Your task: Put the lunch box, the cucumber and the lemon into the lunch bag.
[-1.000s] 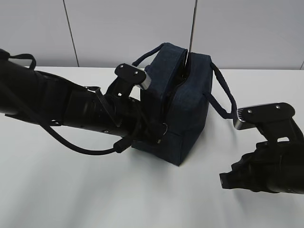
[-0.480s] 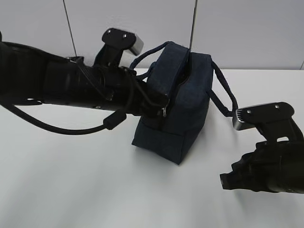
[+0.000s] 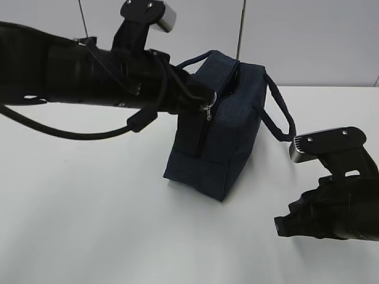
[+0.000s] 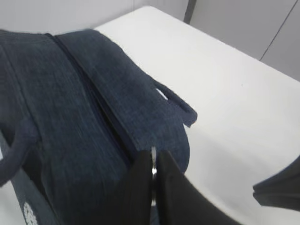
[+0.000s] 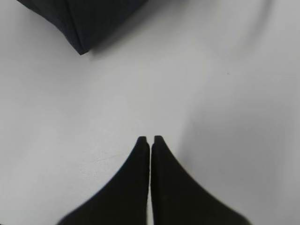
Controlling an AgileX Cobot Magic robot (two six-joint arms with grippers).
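Note:
The dark navy lunch bag (image 3: 222, 148) stands on the white table, its top seam gaping a little near the far end. My left gripper (image 3: 208, 107) is at the upper part of the bag's near end, shut on the silver ring pull (image 4: 153, 161) of the zipper. In the left wrist view the left gripper (image 4: 153, 152) pinches the ring, and the open zipper line runs away along the lunch bag (image 4: 70, 117). My right gripper (image 3: 279, 226) hovers low to the right of the bag, shut and empty; the same gripper (image 5: 150, 138) faces bare table. The lunch box, cucumber and lemon are out of view.
Two loop handles hang off the bag, one on the right side (image 3: 278, 112) and one by the zipper end (image 4: 176, 101). A white emblem (image 4: 30, 213) marks the bag's side. One corner of the bag (image 5: 89, 18) lies ahead of the right gripper. A grey wall stands behind.
My left arm has risen, carrying the ring pull from low on the bag's near end up to near its top edge. The right arm has not moved.

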